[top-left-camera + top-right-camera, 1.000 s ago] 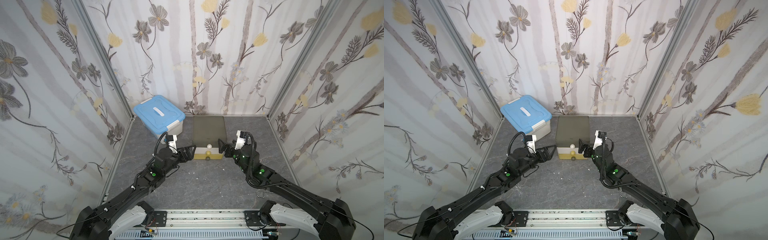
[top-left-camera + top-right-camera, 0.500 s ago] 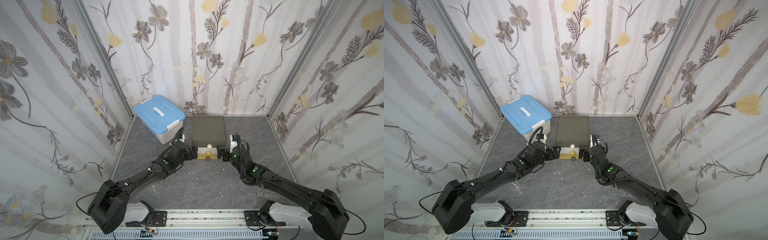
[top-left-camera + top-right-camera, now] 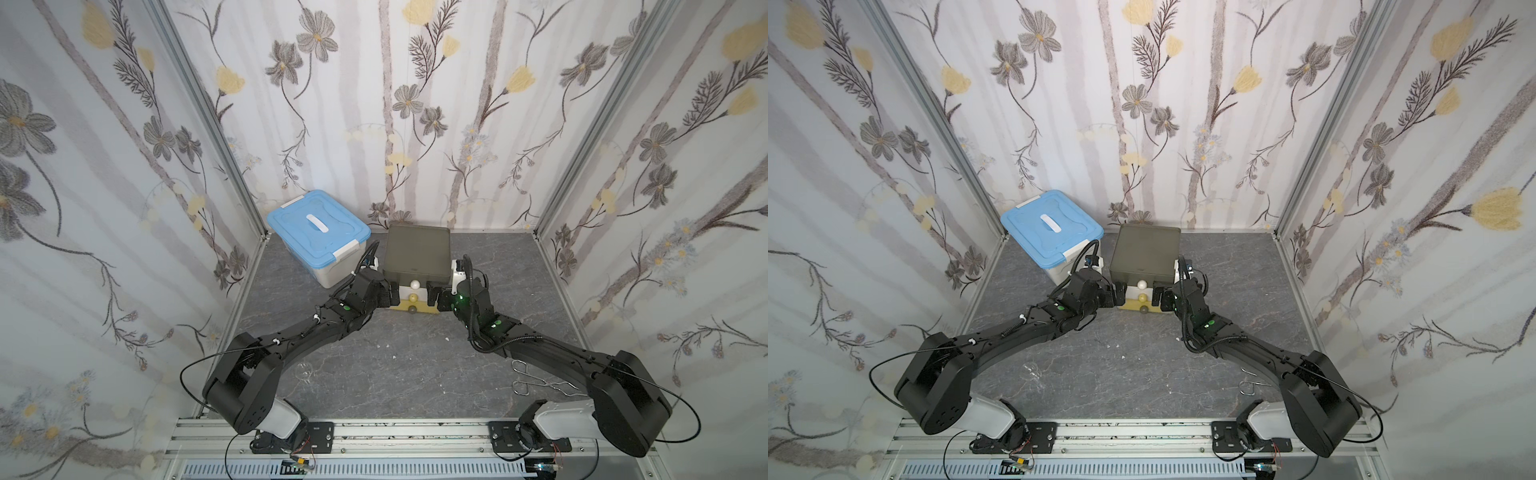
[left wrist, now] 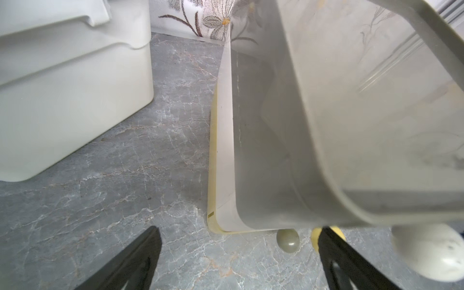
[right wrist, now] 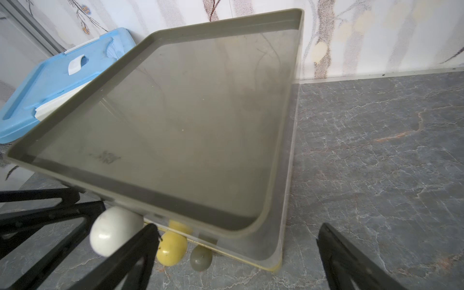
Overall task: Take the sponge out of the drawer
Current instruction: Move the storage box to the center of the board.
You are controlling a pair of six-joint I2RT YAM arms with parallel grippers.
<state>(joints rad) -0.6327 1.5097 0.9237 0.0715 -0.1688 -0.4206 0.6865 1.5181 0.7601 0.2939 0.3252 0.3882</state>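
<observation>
The drawer unit (image 3: 417, 253) (image 3: 1144, 253) is an olive-topped translucent box at the back wall. Its front carries a white knob (image 3: 414, 285) (image 5: 113, 231), a yellow knob (image 3: 412, 297) (image 5: 172, 247) and a grey knob (image 3: 412, 309) (image 4: 288, 240). All drawers look shut and the sponge is hidden. My left gripper (image 3: 392, 291) (image 4: 238, 229) stands open at the unit's front left corner. My right gripper (image 3: 434, 293) (image 5: 237, 226) stands open at the front right corner, one finger (image 5: 140, 241) beside the yellow knob. Neither holds anything.
A blue-lidded white box (image 3: 318, 226) (image 3: 1050, 226) stands close to the left of the drawer unit. Metal tongs (image 3: 540, 382) lie by the right arm's base. A small clear glass object (image 3: 305, 370) sits near the left arm. Wallpapered walls enclose three sides.
Both arms have reached forward and lowered, bringing the grippers closer together at the drawer unit's two front corners. Both stayed open.
</observation>
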